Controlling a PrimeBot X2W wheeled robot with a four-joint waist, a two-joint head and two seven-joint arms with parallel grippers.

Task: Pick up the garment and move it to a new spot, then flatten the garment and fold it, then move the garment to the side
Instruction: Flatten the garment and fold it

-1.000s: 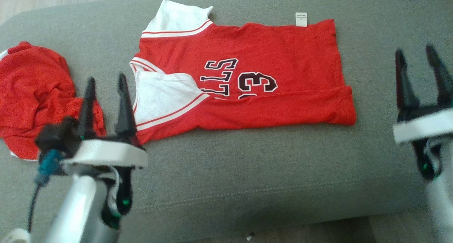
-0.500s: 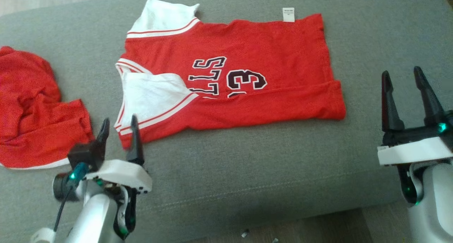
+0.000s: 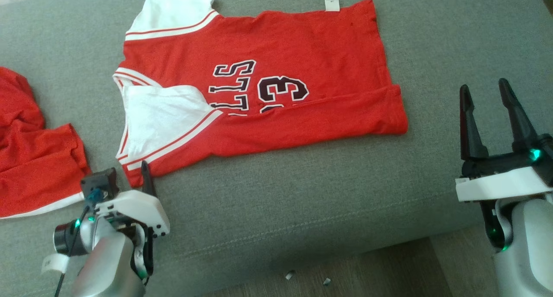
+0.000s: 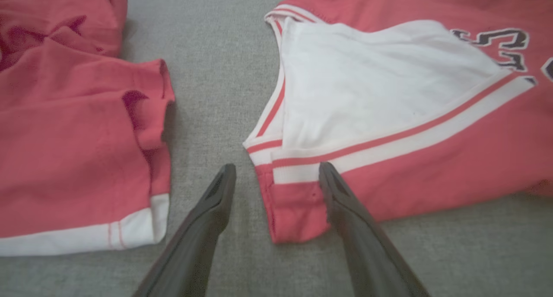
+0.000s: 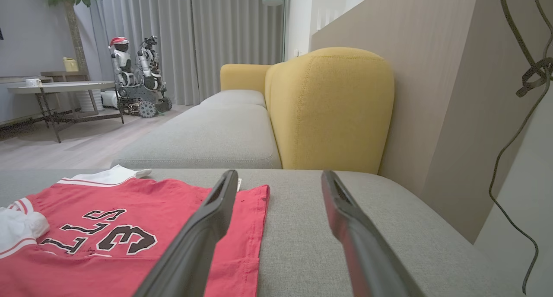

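My left pincer (image 4: 276,171) hangs spread at the near corner of the red jersey (image 3: 268,46), which lies flat on a grey sofa (image 3: 302,210). Its dark lettering reads "LLS" sideways beside a 3, and the white tag (image 3: 332,1) is illegible. My right pincer (image 3: 484,85), spread too, hovers well apart. Behind are a yellow backrest (image 5: 332,111) and curtains (image 5: 216,42).

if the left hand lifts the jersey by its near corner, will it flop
Likely floppy: the jersey is thin cloth, creased and folded over along its near edge, so it would probably drape from the left hand. Probably light: it lies flat without denting the sofa. Pushed, it would likely bunch rather than slide on the coarse weave.
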